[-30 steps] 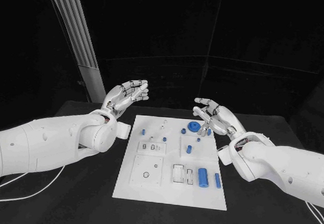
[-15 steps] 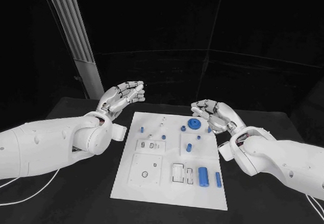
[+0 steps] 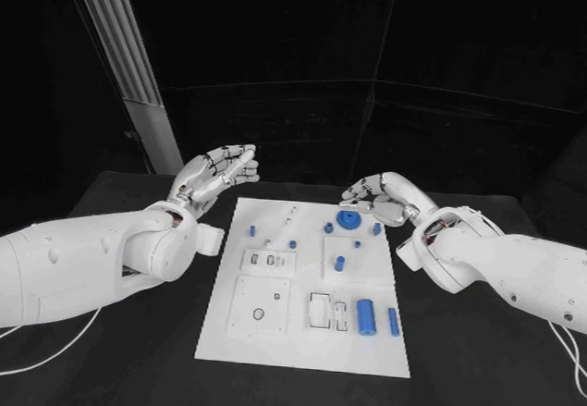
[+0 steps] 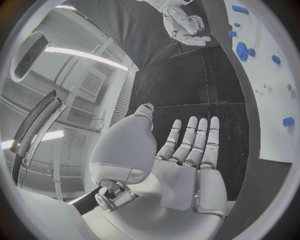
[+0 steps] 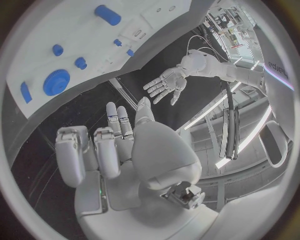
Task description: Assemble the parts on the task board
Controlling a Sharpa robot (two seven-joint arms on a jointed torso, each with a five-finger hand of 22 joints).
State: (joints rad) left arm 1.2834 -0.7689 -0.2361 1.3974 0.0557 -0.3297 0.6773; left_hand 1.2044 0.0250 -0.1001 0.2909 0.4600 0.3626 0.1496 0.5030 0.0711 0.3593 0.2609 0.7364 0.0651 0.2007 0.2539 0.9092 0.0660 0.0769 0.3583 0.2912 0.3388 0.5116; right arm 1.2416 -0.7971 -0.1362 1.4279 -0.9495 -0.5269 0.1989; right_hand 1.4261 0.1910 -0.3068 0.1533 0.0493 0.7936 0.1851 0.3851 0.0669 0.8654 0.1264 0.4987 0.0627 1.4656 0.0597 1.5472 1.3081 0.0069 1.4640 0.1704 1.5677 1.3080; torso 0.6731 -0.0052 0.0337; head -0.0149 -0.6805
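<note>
The white task board (image 3: 305, 343) lies flat in the middle of the black worktop (image 3: 496, 382), and every place below is given from it. The left robot hand (image 3: 216, 172) hovers off the board's far left corner, above the worktop and clear of the board, palm up with its fingers gently bent and close together; it holds nothing, as the left wrist view confirms (image 4: 181, 150). The right robot hand (image 3: 381, 197) is raised at the board's far right corner, close to the blue gear (image 3: 350, 221) that stands near the far edge, with some fingers curled in and others stretched out in the right wrist view (image 5: 119, 145); nothing lies in its palm, and whether a fingertip touches the gear cannot be told. Near the board's right near side a blue cylinder (image 3: 365, 312) lies beside a thinner blue pin (image 3: 394, 321), close but apart. A short blue peg (image 3: 340, 263) sits about the board's middle, and a small blue piece (image 3: 253, 229) lies toward the left edge in the far half. White rectangular fixtures (image 3: 263, 308) occupy the board's left near quarter. No brand, label or lettering on the board or its parts can be read; a strip of writing shows at the rim of the right wrist view, but it is too cut off to make out.
</note>
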